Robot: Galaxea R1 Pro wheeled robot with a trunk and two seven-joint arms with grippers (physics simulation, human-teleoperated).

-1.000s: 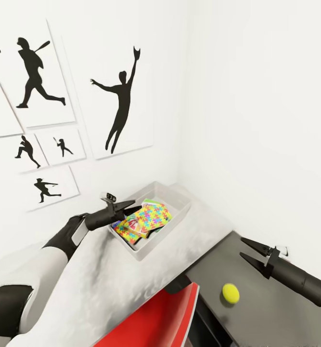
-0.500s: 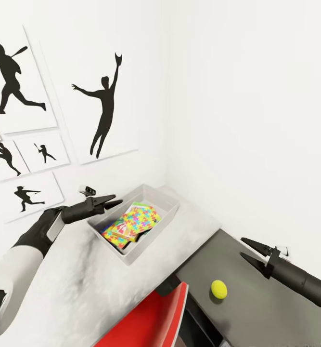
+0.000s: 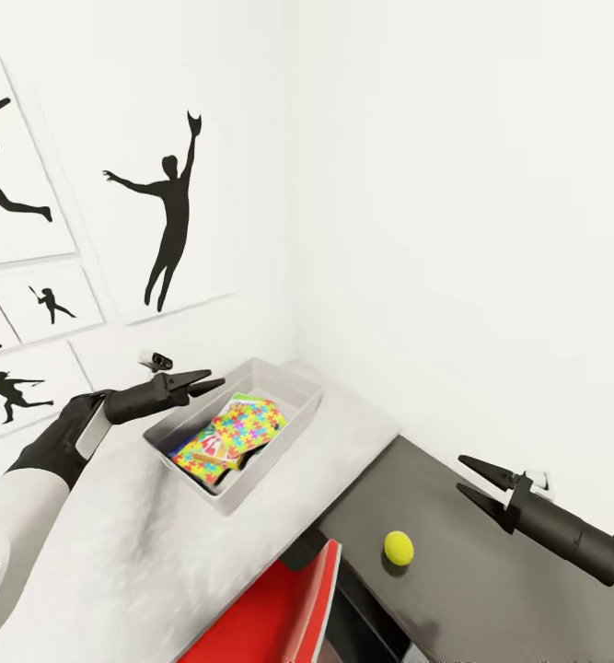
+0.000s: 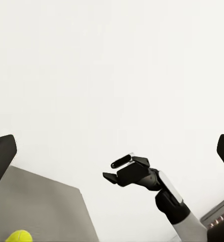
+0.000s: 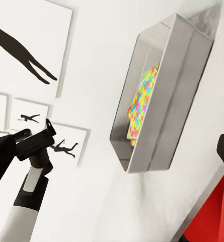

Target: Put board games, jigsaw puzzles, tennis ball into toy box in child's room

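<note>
The light grey rectangular toy box (image 3: 293, 419) sits on the pale desk top (image 3: 159, 552) and contains multicoloured jigsaw-patterned squares (image 3: 237, 431). The small yellow-green tennis ball (image 3: 399, 548) rests on the dark grey lower desk section (image 3: 472, 589). The left gripper (image 3: 210, 384) hovers at the box rim, wide open and empty. The right gripper (image 3: 472, 479) is parted and empty.

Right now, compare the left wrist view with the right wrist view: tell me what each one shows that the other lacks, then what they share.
The left wrist view alone shows the tennis ball on the dark grey section of the table, with the right gripper open and empty above it.

The right wrist view alone shows the toy box with a jigsaw puzzle inside, the silhouette pictures on the wall, the left gripper and a red edge.

Both show the white wall and the opposite arm.
</note>
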